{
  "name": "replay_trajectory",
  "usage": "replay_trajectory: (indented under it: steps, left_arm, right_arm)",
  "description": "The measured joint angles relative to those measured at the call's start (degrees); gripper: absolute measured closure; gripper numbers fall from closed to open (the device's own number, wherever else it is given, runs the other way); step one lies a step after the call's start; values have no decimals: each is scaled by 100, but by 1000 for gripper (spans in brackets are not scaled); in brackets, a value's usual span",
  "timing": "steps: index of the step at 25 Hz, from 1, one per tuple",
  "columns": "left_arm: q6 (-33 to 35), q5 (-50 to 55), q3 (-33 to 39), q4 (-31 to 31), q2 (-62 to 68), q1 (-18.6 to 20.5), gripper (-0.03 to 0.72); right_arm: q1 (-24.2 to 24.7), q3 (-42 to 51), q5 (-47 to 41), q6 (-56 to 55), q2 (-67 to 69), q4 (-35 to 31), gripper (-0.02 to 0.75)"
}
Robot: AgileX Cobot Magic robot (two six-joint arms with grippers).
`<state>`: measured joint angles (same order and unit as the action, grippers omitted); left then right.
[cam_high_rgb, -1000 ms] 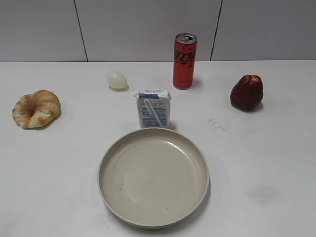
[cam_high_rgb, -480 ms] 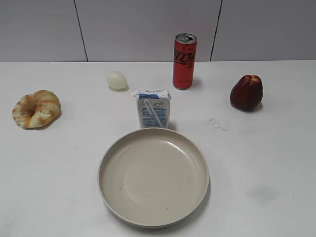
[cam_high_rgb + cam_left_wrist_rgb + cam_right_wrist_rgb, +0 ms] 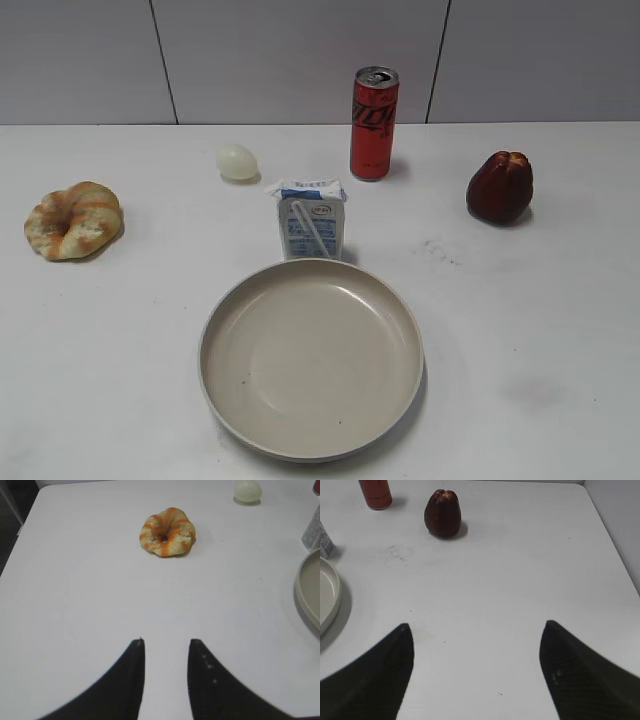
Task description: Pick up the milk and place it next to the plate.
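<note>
The milk (image 3: 312, 222), a small white carton with blue print and a straw on its front, stands upright just behind the plate's far rim. The plate (image 3: 300, 370) is a large round beige dish at the front centre. Neither gripper shows in the exterior view. In the left wrist view my left gripper (image 3: 166, 641) is narrowly open and empty over bare table, with the plate's rim (image 3: 309, 592) and the milk's edge (image 3: 312, 530) at the far right. In the right wrist view my right gripper (image 3: 477, 625) is wide open and empty, with the plate (image 3: 326, 597) and milk (image 3: 324, 542) at the left edge.
A tall red soda can (image 3: 374, 123) stands behind the milk. A pale egg (image 3: 237, 161) lies at the back left, a ring-shaped bread (image 3: 73, 220) at the far left, and a dark red fruit (image 3: 500, 187) at the right. The table's right edge shows in the right wrist view.
</note>
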<state>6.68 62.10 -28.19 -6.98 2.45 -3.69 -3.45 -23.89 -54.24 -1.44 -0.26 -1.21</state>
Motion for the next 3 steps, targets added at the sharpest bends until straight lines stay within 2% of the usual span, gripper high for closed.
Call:
replay_trajectory:
  steps: [3]
  left_arm:
    - [0, 0, 0, 0, 0, 0, 459]
  right_arm:
    - [0, 0, 0, 0, 0, 0, 146]
